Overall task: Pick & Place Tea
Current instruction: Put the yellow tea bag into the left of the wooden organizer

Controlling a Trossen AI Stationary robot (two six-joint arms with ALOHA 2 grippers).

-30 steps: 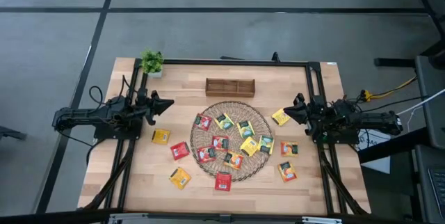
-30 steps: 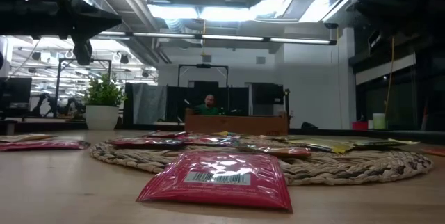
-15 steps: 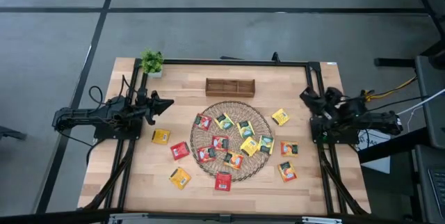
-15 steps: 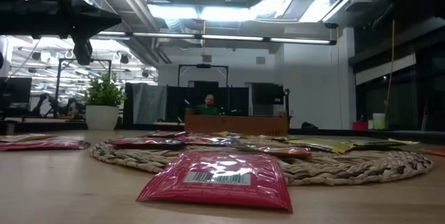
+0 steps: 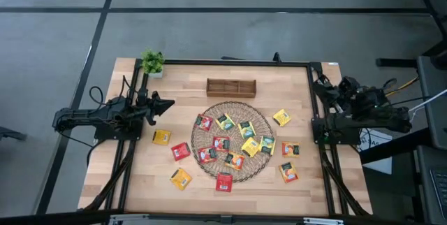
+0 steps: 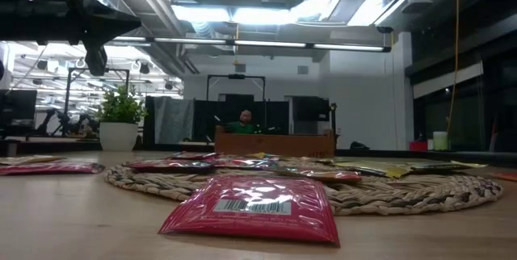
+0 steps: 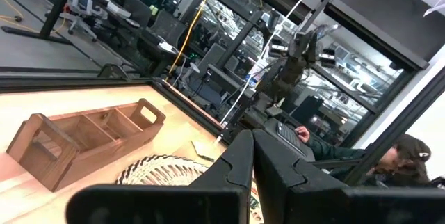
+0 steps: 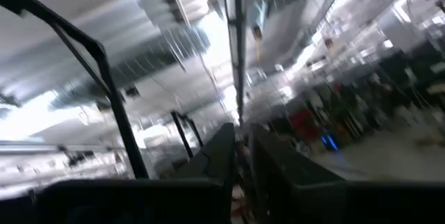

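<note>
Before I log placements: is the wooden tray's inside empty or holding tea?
Empty: the wooden tray shows bare compartments; the sachets lie on the mat and table.

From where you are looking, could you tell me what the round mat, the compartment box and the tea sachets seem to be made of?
The round mat looks like woven wicker or straw, matte: the low view shows braided strands along its rim. The compartment box appears to be stained wood with visible grain, a dull finish. The tea sachets, such as the red one, seem glossy foil or plastic film, with shiny crinkled highlights and a printed barcode.
</note>
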